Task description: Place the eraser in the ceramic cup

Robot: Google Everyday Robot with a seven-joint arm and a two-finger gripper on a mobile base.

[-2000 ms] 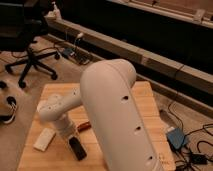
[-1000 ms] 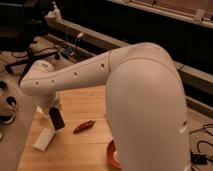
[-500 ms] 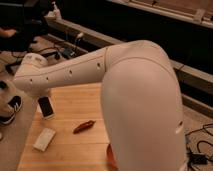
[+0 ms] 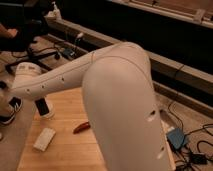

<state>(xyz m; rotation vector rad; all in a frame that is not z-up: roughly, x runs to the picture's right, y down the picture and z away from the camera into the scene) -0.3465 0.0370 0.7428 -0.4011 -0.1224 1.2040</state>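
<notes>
The robot's white arm (image 4: 117, 100) fills the middle of the view and reaches toward 9 o'clock over the wooden table (image 4: 65, 155). At its end, near the table's left edge, the tool (image 4: 41, 101) is closed on the black eraser (image 4: 42, 106). It holds the eraser upright, with the lower end at the mouth of the white ceramic cup (image 4: 49, 114). A white flat block (image 4: 44, 138) lies at 6 o'clock from the cup. A red chilli pepper (image 4: 81, 127) lies at 4 o'clock.

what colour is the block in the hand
Black; camera view shows the eraser in the hand over the ceramic cup.
</notes>
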